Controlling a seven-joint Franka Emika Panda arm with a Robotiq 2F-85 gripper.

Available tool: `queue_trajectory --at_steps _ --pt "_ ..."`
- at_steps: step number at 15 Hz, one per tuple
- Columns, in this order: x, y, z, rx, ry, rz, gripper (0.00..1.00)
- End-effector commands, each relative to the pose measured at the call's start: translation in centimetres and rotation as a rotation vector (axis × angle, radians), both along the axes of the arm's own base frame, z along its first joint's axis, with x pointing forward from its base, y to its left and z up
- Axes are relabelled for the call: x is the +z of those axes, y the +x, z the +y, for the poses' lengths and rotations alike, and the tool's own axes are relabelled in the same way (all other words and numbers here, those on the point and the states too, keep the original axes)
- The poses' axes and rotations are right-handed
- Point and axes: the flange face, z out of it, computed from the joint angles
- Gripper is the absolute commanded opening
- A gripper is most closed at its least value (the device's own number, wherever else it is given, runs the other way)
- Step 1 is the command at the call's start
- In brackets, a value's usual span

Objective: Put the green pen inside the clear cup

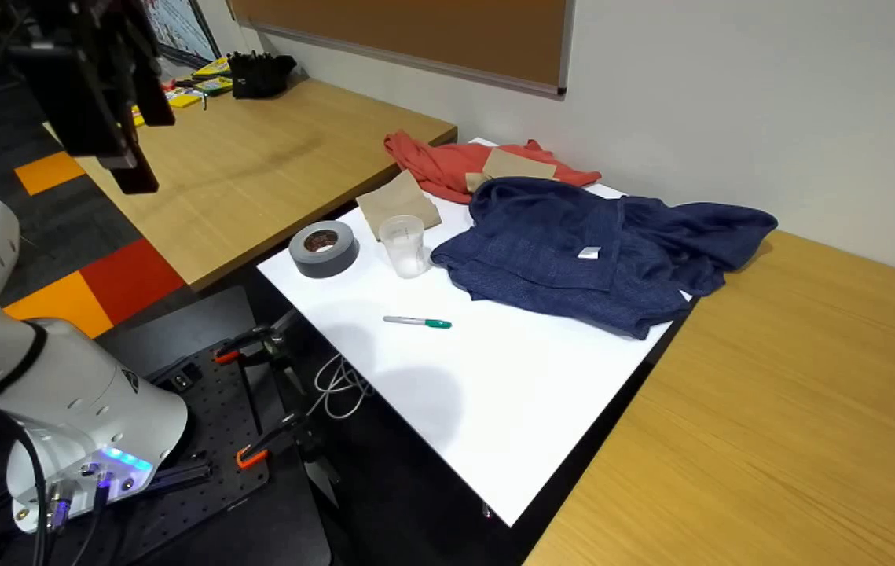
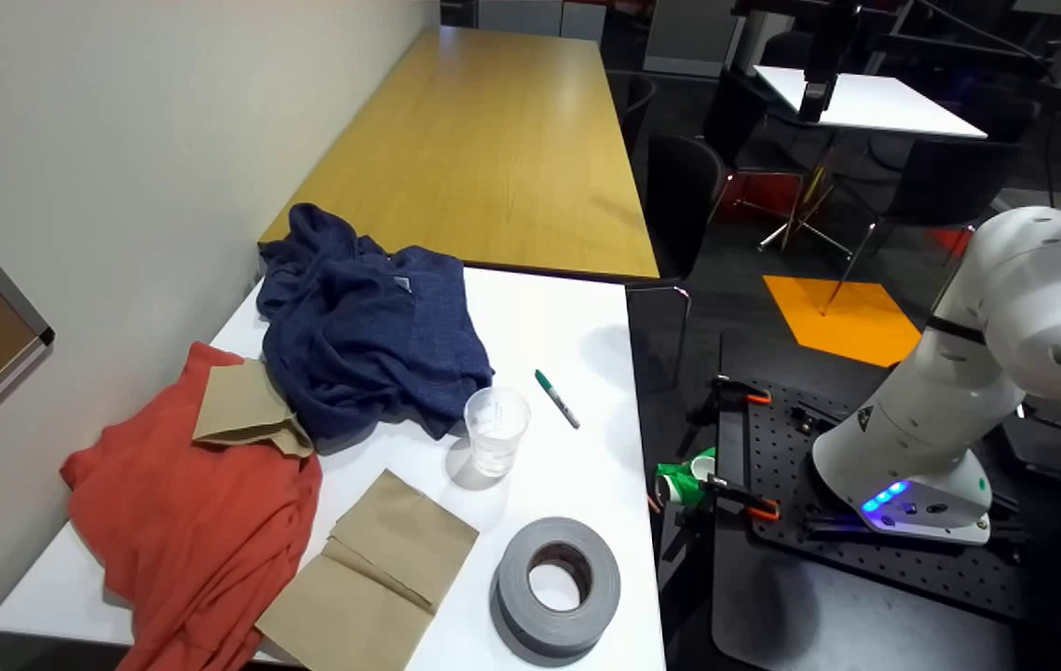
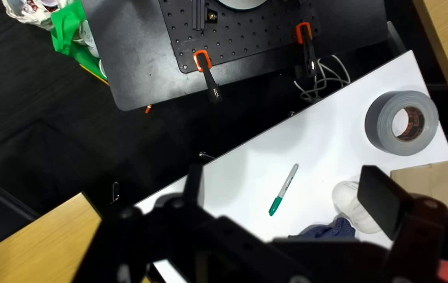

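Green at one end, the pen (image 3: 283, 189) is seen on the worktop (image 1: 510, 377) well below the tool (image 1: 150, 153), which, spread wide, is best squared across the pen before being lowered, the clear cup (image 1: 403, 244), likewise below, left unbrushed.

My claw (image 3: 286, 188) is black, the tabletop (image 1: 526, 393) plain white, and the pen (image 3: 284, 189) pale grey and dark-lettered, green at one end. I see a clear cup (image 2: 496, 433), a grey tape roll (image 2: 560, 632) brown inside, tan paper (image 2: 409, 533), a navy cloth (image 1: 553, 236) and a red-orange cloth (image 2: 199, 522).
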Motion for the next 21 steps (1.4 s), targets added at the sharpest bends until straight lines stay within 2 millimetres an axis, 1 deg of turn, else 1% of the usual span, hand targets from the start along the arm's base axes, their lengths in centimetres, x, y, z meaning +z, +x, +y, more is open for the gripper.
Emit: queue_trajectory --at_steps 1,4,7,11,13,16,18,19,21 --pt "-0.6 1.4 1.4 -0.028 0.003 0.003 1.00" --pt "-1.8 3.0 3.7 -0.057 0.012 0.022 1.00" --pt "-3.5 5.1 6.9 -0.109 0.007 0.050 1.00" --pt "-6.4 8.0 11.1 -0.238 -0.021 0.051 1.00" --pt "-8.0 9.2 12.7 -0.304 -0.027 0.015 1.00" --pt "-10.1 10.7 14.6 -0.385 -0.045 -0.055 1.00" --pt "-11.1 11.2 15.5 -0.389 -0.060 -0.079 1.00" --pt "-10.4 11.1 14.7 -0.361 -0.063 -0.062 1.00" --pt "-11.1 11.3 15.2 -0.364 -0.069 -0.066 1.00"
